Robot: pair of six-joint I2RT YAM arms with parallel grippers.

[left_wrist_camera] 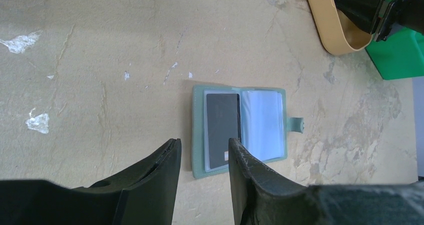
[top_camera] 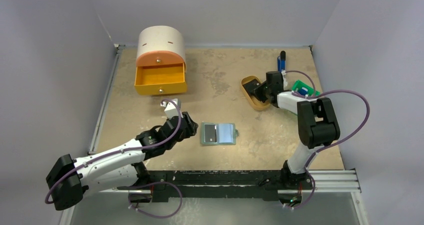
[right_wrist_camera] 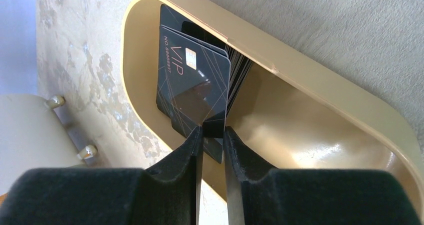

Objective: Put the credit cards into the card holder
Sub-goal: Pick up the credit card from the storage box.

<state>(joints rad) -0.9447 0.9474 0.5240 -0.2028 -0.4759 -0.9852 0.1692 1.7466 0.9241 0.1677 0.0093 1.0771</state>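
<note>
Counter (top_camera: pixel 220 85): flat, matte, mottled tan stone-look.
Tray (right_wrist_camera: pixel 320 80): tan oval with smooth glossy walls, at 2 o'clock from the card holder.
Left gripper (left_wrist_camera: pixel 204 147): half open and empty, at the holder's 9 o'clock.
Right gripper (right_wrist_camera: pixel 212 132): narrowed around the front card's lower edge; a firm pinch cannot be told.
Card holder (top_camera: pixel 218 133): grey-green and soft, lying open mid-counter, with one dark card pocketed.
Cards (right_wrist_camera: pixel 195 80): black, thin, stiff, slick, probably light; they lie overlapping in the tray and are best pinched by an edge.
</note>
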